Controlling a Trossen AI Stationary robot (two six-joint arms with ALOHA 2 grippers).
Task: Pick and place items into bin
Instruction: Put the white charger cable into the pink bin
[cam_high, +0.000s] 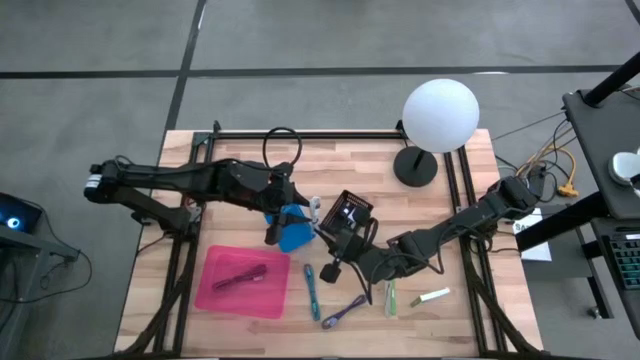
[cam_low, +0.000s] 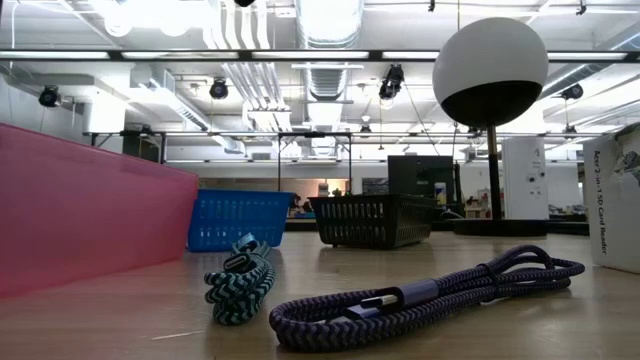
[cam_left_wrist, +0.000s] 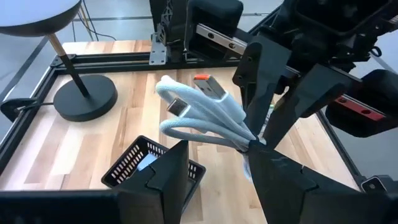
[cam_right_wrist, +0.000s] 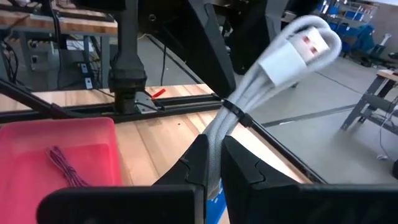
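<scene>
My right gripper (cam_right_wrist: 214, 149) is shut on a white bundled cable (cam_right_wrist: 273, 59), held in the air above the blue basket (cam_high: 295, 232). The cable's plug end (cam_left_wrist: 180, 102) points toward my left gripper (cam_left_wrist: 217, 155). That gripper is open, with a finger on either side of the bundle. A teal braided cable (cam_high: 312, 290), a purple braided cable (cam_high: 345, 312), a green item (cam_high: 390, 297) and a white item (cam_high: 433, 296) lie on the table. The pink bin (cam_high: 245, 282) holds a thin purple cord (cam_right_wrist: 65, 165). My right gripper pinches the white cable between its two fingers at the tail end of the bundle (cam_right_wrist: 219, 134), just behind the tie (cam_right_wrist: 233, 112). The cable is lifted clear and sticks out forward and upward beyond the fingertips. My left gripper's finger (cam_left_wrist: 273, 180) stands beside the tie; whether it touches, I cannot tell.
A black mesh basket (cam_high: 350, 212) stands beside the blue one at the table's middle. The white globe lamp (cam_high: 440, 115) has its round base (cam_high: 415, 165) near the far right. In the low view a white box (cam_low: 615, 200) stands at the right.
</scene>
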